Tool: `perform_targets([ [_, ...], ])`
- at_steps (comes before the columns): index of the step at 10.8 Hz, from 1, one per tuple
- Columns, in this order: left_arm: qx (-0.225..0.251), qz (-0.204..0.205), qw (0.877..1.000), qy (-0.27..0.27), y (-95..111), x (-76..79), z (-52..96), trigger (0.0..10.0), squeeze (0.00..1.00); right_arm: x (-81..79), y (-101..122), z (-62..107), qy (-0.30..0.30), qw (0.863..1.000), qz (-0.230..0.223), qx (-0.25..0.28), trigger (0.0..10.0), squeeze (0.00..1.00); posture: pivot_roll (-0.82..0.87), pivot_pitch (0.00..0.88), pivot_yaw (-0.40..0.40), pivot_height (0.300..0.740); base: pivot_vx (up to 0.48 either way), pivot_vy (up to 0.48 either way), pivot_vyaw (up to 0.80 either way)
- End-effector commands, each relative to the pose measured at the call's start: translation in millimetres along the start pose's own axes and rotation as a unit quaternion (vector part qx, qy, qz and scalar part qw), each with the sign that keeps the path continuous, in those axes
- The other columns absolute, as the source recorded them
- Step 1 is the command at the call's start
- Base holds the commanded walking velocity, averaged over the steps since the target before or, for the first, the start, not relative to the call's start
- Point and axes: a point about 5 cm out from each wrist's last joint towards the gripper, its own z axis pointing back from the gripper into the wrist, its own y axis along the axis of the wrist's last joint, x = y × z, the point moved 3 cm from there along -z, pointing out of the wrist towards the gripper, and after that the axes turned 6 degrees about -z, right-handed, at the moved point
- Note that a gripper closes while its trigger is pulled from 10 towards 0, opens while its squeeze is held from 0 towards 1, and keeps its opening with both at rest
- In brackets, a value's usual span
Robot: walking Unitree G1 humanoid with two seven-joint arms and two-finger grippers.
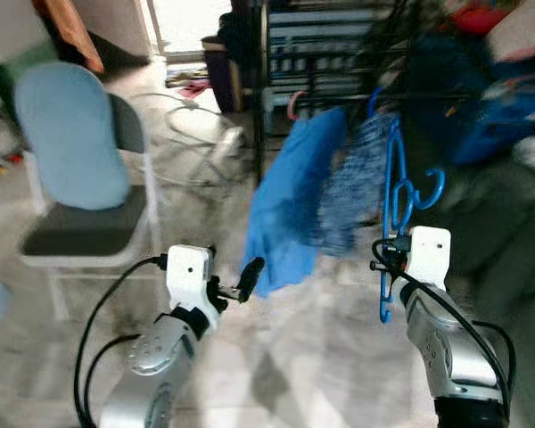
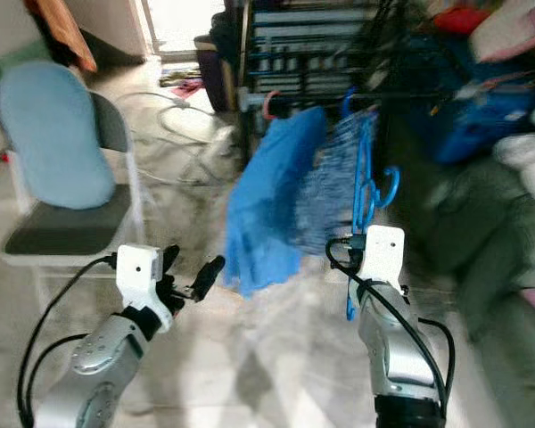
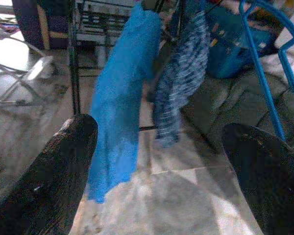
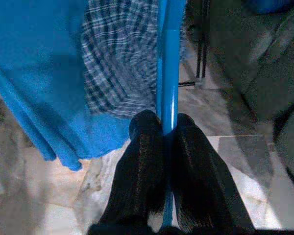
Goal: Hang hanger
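My right gripper is shut on a blue plastic hanger, held upright in front of the dark clothes rack. The hanger's hook sticks out to the right below the rack's rail, beside a blue checked cloth and a plain blue garment that hang there. In the right wrist view the hanger's bar runs up from between the two black fingers. My left gripper is open and empty, held low to the left of the garments; its fingers point toward the blue garment.
A chair with a light blue back stands at the left. White cables lie on the tiled floor behind it. Dark bags and clothing are piled at the right of the rack.
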Motion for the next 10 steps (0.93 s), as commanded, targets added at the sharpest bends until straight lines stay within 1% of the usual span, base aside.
perform_targets([
  [1,-0.003,-0.003,1.000,0.020,-2.9,-5.3,2.5,10.0,0.00,-7.9,1.2,-3.2,0.015,1.000,0.010,-0.004,10.0,0.00,-0.11,0.019,-0.026,0.740,0.000,0.000,0.00],
  [2,0.000,-0.001,1.000,0.024,-3.2,-5.7,3.1,10.0,0.00,-11.4,0.9,-4.7,0.016,1.000,0.009,-0.005,10.0,0.00,-0.11,0.015,-0.035,0.740,0.000,0.000,0.00],
  [4,0.011,-0.004,1.000,0.006,0.2,-2.8,3.3,10.0,0.00,-9.9,-6.0,-3.9,0.003,1.000,-0.004,-0.015,10.0,0.00,-0.11,0.009,-0.023,0.740,0.000,0.000,0.00],
  [5,0.008,-0.004,1.000,0.001,-0.3,-1.9,3.2,10.0,0.00,-8.9,-9.4,-3.3,0.001,1.000,-0.005,-0.021,10.0,0.00,-0.11,0.009,-0.023,0.740,0.000,0.000,-0.69],
  [6,0.006,-0.003,1.000,-0.012,-1.6,-0.1,3.3,10.0,0.00,-4.6,-12.5,-1.6,-0.008,1.000,-0.011,-0.023,10.0,0.00,-0.11,0.012,-0.011,0.740,0.360,0.000,-0.46],
  [7,0.006,-0.001,1.000,-0.019,-1.9,1.7,3.1,10.0,0.00,-2.7,-13.2,-0.3,-0.011,1.000,-0.010,-0.023,10.0,0.00,-0.13,0.013,0.004,0.740,0.401,0.000,0.00],
  [8,0.004,-0.001,1.000,-0.029,-2.9,5.5,1.0,10.0,0.00,-0.7,-13.9,0.5,-0.014,1.000,-0.011,-0.025,10.0,0.00,-0.13,0.014,0.008,0.740,0.416,0.000,0.00],
  [10,0.002,0.000,0.999,-0.036,-3.5,7.7,0.3,10.0,0.00,0.3,-13.4,0.8,-0.014,1.000,-0.011,-0.024,10.0,0.00,-0.13,0.014,0.012,0.740,0.414,0.000,0.00],
])
